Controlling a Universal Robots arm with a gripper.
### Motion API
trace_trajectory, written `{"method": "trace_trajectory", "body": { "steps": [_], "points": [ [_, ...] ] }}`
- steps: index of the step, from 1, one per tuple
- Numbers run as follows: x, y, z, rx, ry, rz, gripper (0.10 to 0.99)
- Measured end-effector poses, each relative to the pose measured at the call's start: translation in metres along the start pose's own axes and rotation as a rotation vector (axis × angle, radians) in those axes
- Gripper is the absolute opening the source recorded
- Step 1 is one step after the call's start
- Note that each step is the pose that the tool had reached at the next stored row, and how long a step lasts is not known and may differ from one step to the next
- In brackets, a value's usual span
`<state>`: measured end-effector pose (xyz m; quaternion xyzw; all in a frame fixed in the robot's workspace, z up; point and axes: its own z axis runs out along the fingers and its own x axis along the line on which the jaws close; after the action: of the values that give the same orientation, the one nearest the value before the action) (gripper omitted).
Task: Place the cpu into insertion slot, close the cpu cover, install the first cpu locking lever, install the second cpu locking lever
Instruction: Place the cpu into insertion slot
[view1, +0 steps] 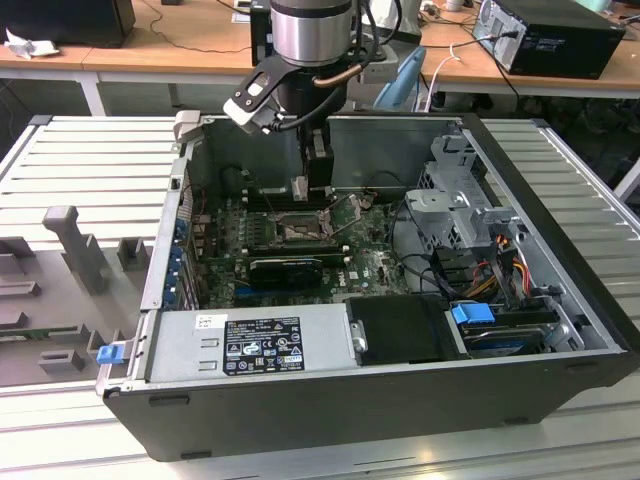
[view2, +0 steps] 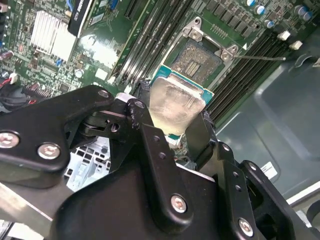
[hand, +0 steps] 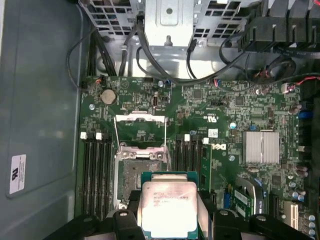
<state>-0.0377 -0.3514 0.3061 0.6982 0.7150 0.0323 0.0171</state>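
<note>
Silver-beige cpu (hand: 167, 207) gripped between the jaws, which are closed on its opposite edges; insertion slot (hand: 141, 175) lies bare just below the chip, apart from it; cpu cover (hand: 140, 118) stands swung open on the slot's far side.

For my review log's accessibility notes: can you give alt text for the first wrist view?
The black gripper grips a flat, square, silver-beige cpu by its edges, over a green circuit board. Close by lies the dark-framed square insertion slot, uncovered, with its thin silver metal cpu cover standing open.
</note>
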Motion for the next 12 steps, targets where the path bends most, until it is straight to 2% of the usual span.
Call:
{"method": "trace_trajectory", "body": {
  "steps": [3,12],
  "points": [
    [-0.0001,-0.0005,0.0036,0.008,0.0000,0.001,0.529],
    [-0.0001,-0.0011,0.0078,0.007,-0.0034,0.056,0.529]
  ]
}}
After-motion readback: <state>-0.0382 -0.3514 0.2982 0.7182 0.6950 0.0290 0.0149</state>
